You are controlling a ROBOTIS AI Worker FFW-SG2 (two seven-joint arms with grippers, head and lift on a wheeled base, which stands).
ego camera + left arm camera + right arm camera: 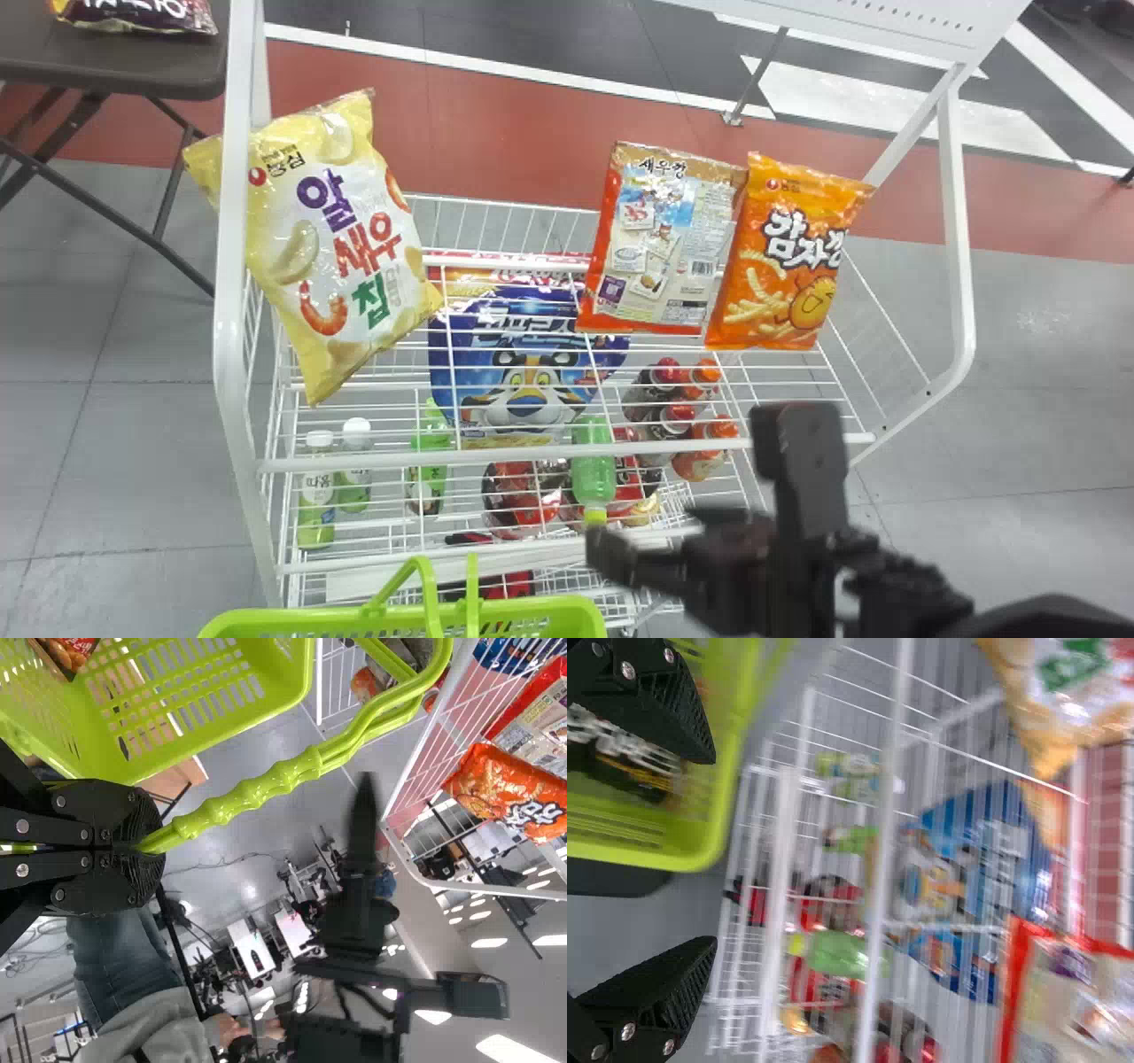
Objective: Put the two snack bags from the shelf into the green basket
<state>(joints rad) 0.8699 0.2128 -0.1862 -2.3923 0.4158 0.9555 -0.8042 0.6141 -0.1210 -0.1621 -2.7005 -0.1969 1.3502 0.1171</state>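
Yellow-and-white plastic wrapped a puffy snack bag (332, 248) at the upper left of the head view, propped on a white wire shelf (232, 354). Toward that frame's upper right, a red-and-beige snack bag (660, 257) stood just beside a bright orange snack bag (780, 275) (a cartoon face grinned from its front). A lime-green slotted plastic basket (549, 604) sat at the bottom edge, left of centre; in the right wrist view, a dark bag with white lettering (633, 762) lay inside it. The black left gripper (151, 849) was clamped on the basket's ribbed green handle (257, 788). At the head view's lower right, the black right gripper (660, 536) hung with its fingers well apart.
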